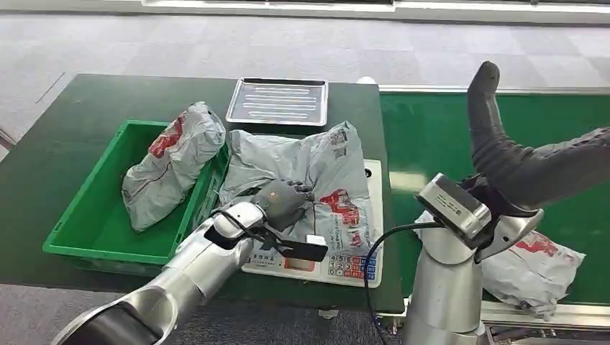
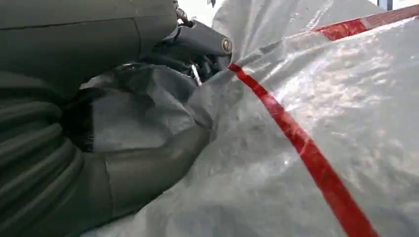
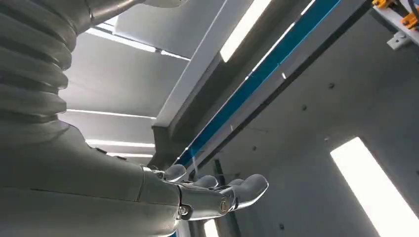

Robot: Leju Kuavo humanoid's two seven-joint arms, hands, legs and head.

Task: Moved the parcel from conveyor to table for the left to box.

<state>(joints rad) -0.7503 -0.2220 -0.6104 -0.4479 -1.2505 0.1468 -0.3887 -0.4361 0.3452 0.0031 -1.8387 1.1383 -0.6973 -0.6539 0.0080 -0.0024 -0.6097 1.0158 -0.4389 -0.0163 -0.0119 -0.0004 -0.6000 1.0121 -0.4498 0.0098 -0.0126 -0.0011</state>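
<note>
A green box (image 1: 93, 215) sits at the tabletop's (image 1: 65, 136) left with one grey parcel (image 1: 169, 162) inside. Just right of the box, the task's grey parcel (image 1: 316, 172) lies on a scale (image 1: 360, 266), its long axis running from box side towards conveyor (image 1: 446, 136). The left robot hand (image 1: 284, 201) grips a fold near its middle. Farther right, the right robot hand (image 3: 217, 195) is raised, fingers loosely apart, holding nothing.

Metal tray (image 1: 278, 101); scale (image 1: 344, 263) under parcel.

The parcel (image 1: 327, 169) is grey with red print, and the crate (image 1: 93, 215) is bright green. The table (image 1: 65, 129) is dark green, the tray (image 1: 279, 101) silver with stripes.
</note>
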